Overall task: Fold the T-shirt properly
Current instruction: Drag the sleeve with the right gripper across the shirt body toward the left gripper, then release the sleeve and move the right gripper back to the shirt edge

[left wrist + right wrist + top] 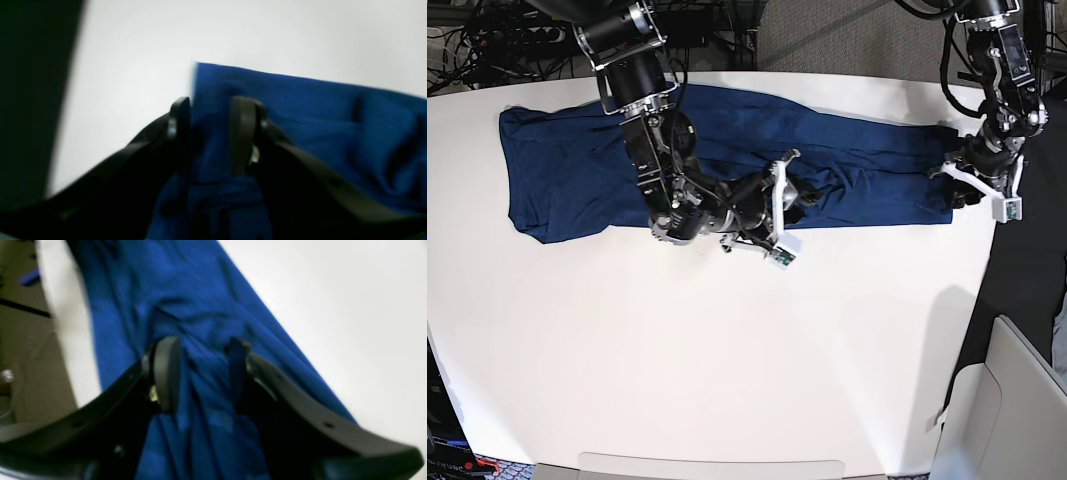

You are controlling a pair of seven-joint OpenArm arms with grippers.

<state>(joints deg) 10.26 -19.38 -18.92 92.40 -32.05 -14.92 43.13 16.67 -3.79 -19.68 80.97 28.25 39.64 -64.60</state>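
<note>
The left gripper point(210, 133) fills the left wrist view, its fingers point(180, 116) parted, with the corner of the T-shirt point(300, 110) between them; whether they pinch the cloth I cannot tell. The right gripper point(200, 370) also stands part open, straddling bunched folds at the shirt's middle, grip unclear. In the base view the shirt point(577, 170) lies as a long band across the far part of the white table point(727, 360), with the right gripper point(782, 215) at its near edge and the left gripper point(972, 180) at its end.
</note>
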